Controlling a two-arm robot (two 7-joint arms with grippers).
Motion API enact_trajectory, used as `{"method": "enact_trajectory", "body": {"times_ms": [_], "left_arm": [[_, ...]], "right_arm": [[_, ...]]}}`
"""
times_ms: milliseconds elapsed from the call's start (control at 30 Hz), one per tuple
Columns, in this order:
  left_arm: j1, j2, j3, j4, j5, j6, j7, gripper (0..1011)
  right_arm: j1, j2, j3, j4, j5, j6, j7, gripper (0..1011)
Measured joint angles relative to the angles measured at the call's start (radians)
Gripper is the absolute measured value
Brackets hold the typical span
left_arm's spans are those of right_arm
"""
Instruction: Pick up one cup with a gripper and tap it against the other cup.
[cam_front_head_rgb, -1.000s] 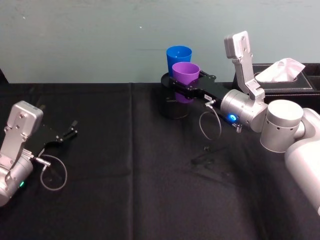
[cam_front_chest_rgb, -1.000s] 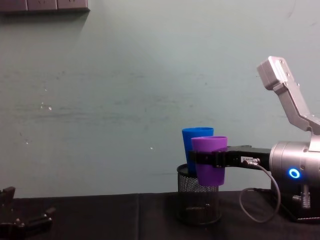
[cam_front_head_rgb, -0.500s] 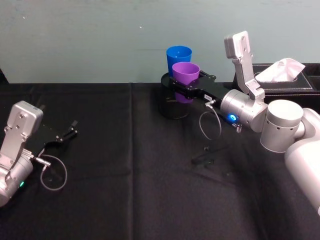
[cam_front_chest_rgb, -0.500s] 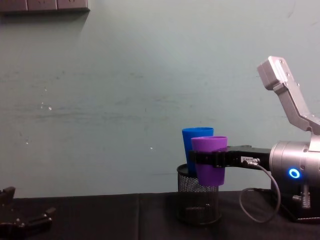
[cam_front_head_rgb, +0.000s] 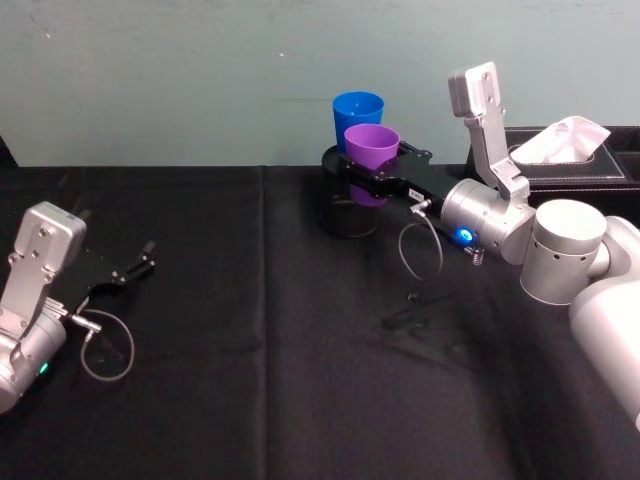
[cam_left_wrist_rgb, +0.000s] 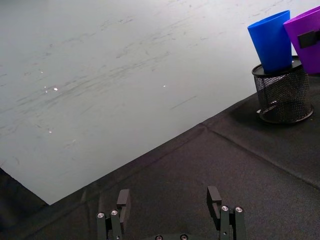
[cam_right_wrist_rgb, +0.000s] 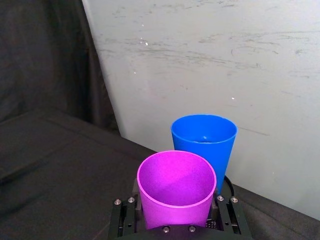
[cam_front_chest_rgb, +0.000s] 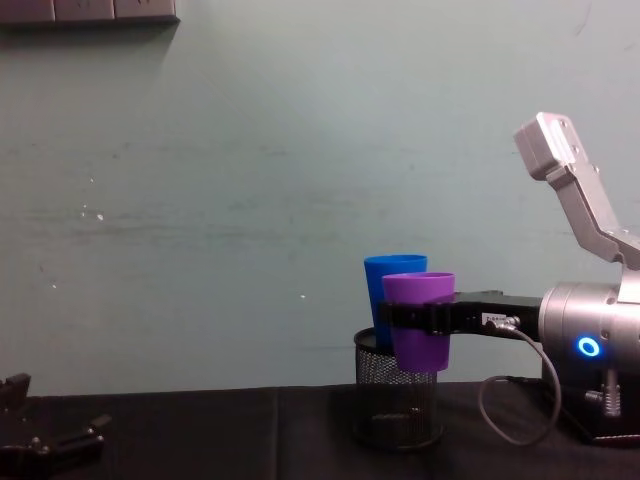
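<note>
**Head view.** Right gripper is reached forward over the black table. Its jaws are pressed in on the purple cup, gripping the wall a little below the rim. The cup is upright and off the cloth. Blue cup is just past the fingertips, upright, standing in a black mesh pen holder that sits under the jaws. Tissue box is back beside this gripper's arm, on its far side. Left gripper is low over the table, well apart from the working gripper.

**Left wrist view.** The left gripper's fingers are spread wide with nothing between them. Both cups and the holder are far ahead of it.

**Right wrist view.** The purple cup sits between the jaws, mouth up and empty. The blue cup is directly beyond it. The two rims overlap from this angle, so I cannot tell whether they touch.

**Chest view.** The held cup hangs in front of the holder's upper part, its base clear of the cloth. The blue rim stands slightly higher than the purple rim. Blue ring glows on the arm behind the gripper.
</note>
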Motion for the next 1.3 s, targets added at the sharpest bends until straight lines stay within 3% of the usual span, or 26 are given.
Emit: {"method": "enact_trajectory", "body": {"times_ms": [1300], "left_arm": [[0.0,0.0,0.0,0.0,0.0,0.0,0.0,1000]], "right_arm": [[0.0,0.0,0.0,0.0,0.0,0.0,0.0,723]]}}
